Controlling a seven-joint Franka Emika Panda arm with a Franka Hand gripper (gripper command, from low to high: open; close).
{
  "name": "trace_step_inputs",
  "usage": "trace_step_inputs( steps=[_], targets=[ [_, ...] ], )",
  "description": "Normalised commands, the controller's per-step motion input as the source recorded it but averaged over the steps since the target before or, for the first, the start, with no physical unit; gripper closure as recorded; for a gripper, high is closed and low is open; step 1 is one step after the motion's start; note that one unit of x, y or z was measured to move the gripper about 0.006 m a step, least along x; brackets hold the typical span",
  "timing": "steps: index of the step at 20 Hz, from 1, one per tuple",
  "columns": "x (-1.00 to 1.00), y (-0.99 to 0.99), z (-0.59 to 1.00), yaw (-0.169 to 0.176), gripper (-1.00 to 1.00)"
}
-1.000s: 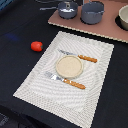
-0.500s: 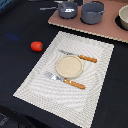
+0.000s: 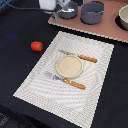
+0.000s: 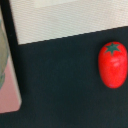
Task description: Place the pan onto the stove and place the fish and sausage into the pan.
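**Pan on the stove, tomato out on the cloth**

At the top of the exterior view, around 11 o'clock from the placemat (image 3: 67,67), the pan (image 3: 68,10) sits on the stove (image 3: 100,27), so the first part of the task looks done. Just beside the pan, at its 3 o'clock, stands the larger grey pot (image 3: 92,12); another vessel (image 3: 123,17) shows at the stove's far end on the exterior view's right.

A tomato (image 3: 36,46) lies on the dark tablecloth (image 3: 20,70), at roughly 9 o'clock from the placemat and well apart from the pan. The wrist view shows it plainly: the tomato (image 4: 112,64) is a glossy red lump with a small green star-shaped mark on top, resting alone on the dark cloth, with the edge of the placemat (image 4: 70,17) beyond it and a corner of the stove (image 4: 9,95) to one side.

The gripper (image 3: 56,5) hangs near the pan at the upper edge of the exterior view, partly cut off and blurred. I cannot tell whether its fingers are apart or together, but it carries nothing; no fingers show in the wrist view.

The fish is not identifiable in either picture. It may lie inside the pan or out of sight.

Judging from this, I cannot tell whether the sausage remains to be fetched and dropped into the pan. On the placemat, a round plate (image 3: 68,66) and two orange-handled utensils (image 3: 75,83) are no part of the job.
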Motion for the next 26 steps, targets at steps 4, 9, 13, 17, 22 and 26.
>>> trace_step_inputs(
  steps=[4, 9, 13, 17, 22, 26],
  targets=[
    [-0.45, -0.70, -0.34, 0.002, -1.00],
    [-0.51, -0.13, -0.32, 0.011, -1.00],
    [-0.51, 0.02, -0.33, 0.010, -1.00],
    [-0.49, -0.05, -0.45, 0.023, -1.00],
    [-0.34, -0.11, -0.48, 0.063, -1.00],
    [-0.29, -0.04, -0.42, 0.111, -1.00]
  ],
)
